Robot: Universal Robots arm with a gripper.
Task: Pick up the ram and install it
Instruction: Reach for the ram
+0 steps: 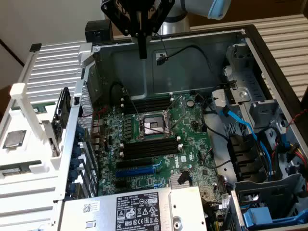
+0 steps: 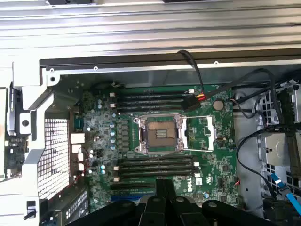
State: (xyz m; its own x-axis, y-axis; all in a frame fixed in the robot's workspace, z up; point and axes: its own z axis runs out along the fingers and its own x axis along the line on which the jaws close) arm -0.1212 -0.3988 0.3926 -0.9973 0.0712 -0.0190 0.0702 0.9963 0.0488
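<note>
Overhead, end effector (image 1: 143, 54) closed, hovering high above motherboard (image 1: 195, 129).

Pale cream wall (image 1: 43, 19), perhaps brown wooden furniture (image 1: 274, 7) behind

The ram (image 1: 17, 169) is a long, thin, dark green stick lying flat in a recess of the white rack (image 1: 29, 190) at the exterior view's left, outside the open computer case (image 1: 202, 48). Its long side runs roughly across that view. It lies loose, well apart from the black motherboard slots (image 1: 149, 151), not yet installed
</note>
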